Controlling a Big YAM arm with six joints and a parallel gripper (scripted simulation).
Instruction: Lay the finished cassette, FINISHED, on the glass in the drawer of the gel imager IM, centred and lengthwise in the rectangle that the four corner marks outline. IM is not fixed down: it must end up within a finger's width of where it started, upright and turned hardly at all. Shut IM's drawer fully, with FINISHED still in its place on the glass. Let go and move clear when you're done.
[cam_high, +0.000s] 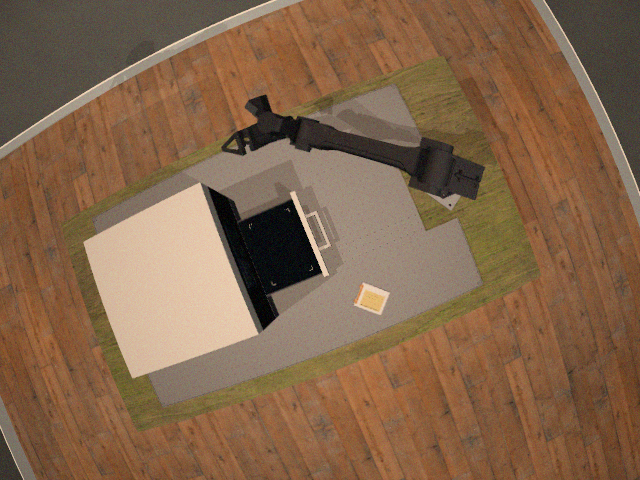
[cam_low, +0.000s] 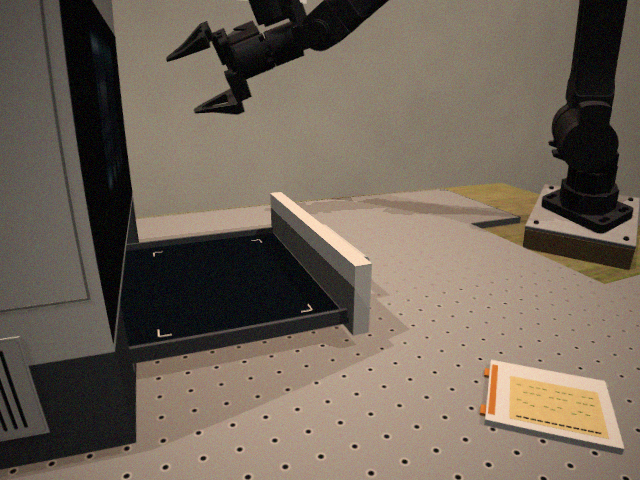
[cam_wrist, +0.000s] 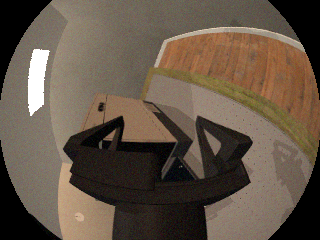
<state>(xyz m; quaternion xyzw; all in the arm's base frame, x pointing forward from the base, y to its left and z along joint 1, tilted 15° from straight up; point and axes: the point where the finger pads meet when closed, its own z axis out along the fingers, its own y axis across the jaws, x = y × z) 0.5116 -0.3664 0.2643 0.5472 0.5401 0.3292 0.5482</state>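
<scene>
White and yellow, the cassette (cam_high: 372, 299) (cam_low: 558, 406) lies flat on the grey desk (cam_high: 361, 206) (cam_low: 403, 372), well apart from the pulled-out drawer (cam_high: 279, 245) (cam_low: 227, 289) (cam_wrist: 179, 170) of the imager (cam_high: 170, 279) (cam_low: 46, 155) (cam_wrist: 135, 120). The claw (cam_high: 238, 143) (cam_low: 181, 86) (cam_wrist: 159, 119) is wide open with nothing between its fingers, raised high beyond the far side of the drawer. None of the laying or shutting is done.

The likeliest trouble begins with the trip across. A low sweep towards the cassette could catch the drawer front (cam_high: 310, 233) (cam_low: 320, 229) or the handle (cam_high: 325, 246), and since the imager is not fixed down, such a knock could drag or twist the whole box. The cassette is thin and flat on the desk, so fingers coming down too high would close over it, and fingers too low would press into the surface; a crooked approach could make it skid or turn. Later, a slanted grip might set it down askew, outside the corner marks (cam_high: 311, 268) (cam_low: 308, 308), or propped on the drawer's edge. Shutting carries its own risk: a hard or off-centre shove could slide the imager backwards, while a jerk might shift the cassette on the glass.
</scene>
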